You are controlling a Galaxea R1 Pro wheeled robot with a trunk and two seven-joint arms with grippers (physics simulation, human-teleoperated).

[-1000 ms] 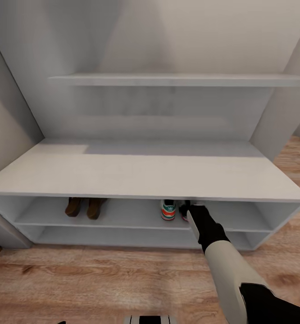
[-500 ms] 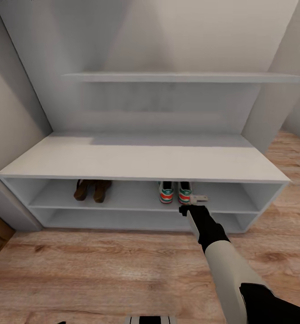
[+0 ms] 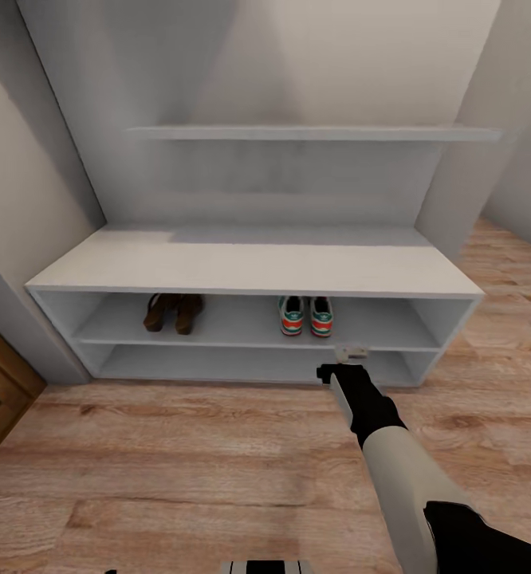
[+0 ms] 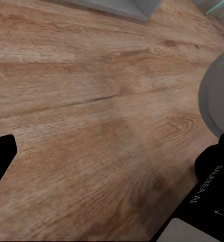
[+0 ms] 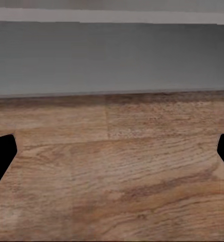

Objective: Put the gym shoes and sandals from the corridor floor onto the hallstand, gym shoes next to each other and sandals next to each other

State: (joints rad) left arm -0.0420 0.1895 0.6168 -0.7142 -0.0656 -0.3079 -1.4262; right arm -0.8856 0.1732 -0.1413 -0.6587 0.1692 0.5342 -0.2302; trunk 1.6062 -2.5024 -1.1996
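My right gripper (image 3: 352, 351) hangs with fingers spread and empty in front of the hallstand (image 3: 249, 271), where the two gym shoes (image 3: 306, 316) sit together right of centre on its upper tier and the two sandals (image 3: 172, 312) pair up toward its left end.

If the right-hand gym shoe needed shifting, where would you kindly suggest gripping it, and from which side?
Probably by the red-orange heel of the right-hand gym shoe, coming straight in from the open front of the hallstand. The heel faces outward on the upper tier, and the bench top blocks any approach from above.
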